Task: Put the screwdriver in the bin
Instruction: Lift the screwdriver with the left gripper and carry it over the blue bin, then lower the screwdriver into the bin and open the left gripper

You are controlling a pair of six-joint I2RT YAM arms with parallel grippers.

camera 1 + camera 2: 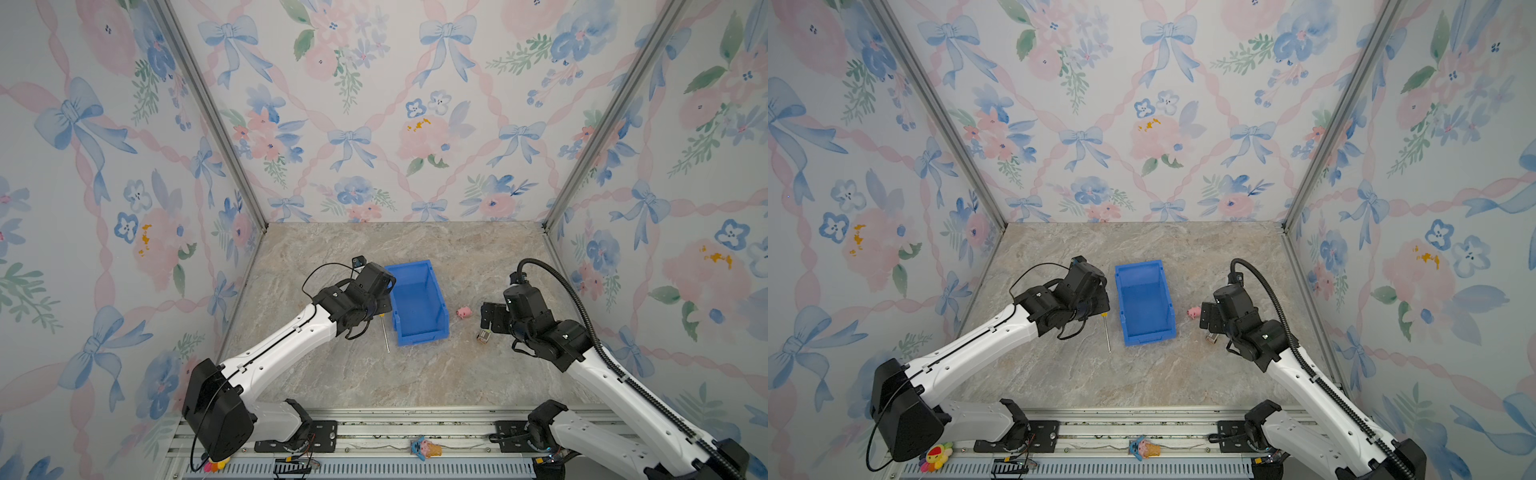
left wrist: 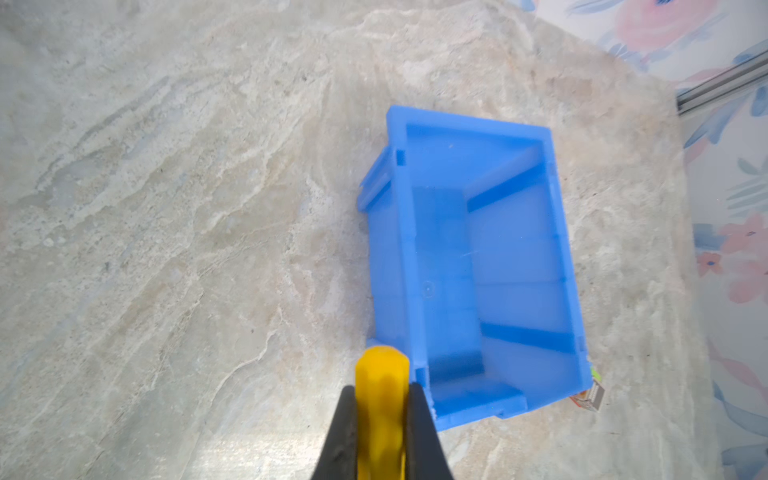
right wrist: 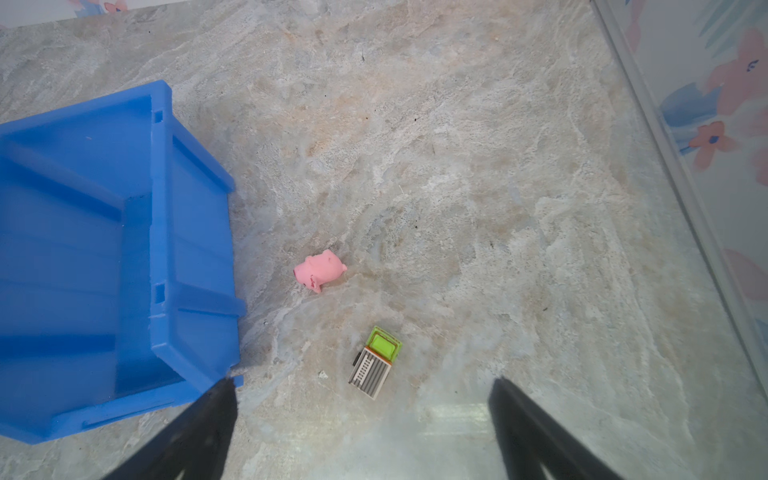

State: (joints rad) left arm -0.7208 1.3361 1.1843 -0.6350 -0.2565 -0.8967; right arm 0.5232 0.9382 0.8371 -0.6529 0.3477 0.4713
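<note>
Beside the bin (image 2: 388,257), left pincer (image 2: 382,392) clamped around the screwdriver (image 2: 382,368) at its yellow handle; right pincer (image 3: 363,381) apart.

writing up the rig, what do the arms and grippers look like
Both arms have white shells and black joints. The left arm carries a thin black looped cable; the right arm a thick ribbed black hose. Left gripper and right gripper are black with tapered fingers.

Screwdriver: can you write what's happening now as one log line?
left gripper: jaws shut on screwdriver handle | right gripper: jaws open, empty | screwdriver: beside bin, not inside | bin: empty
</note>
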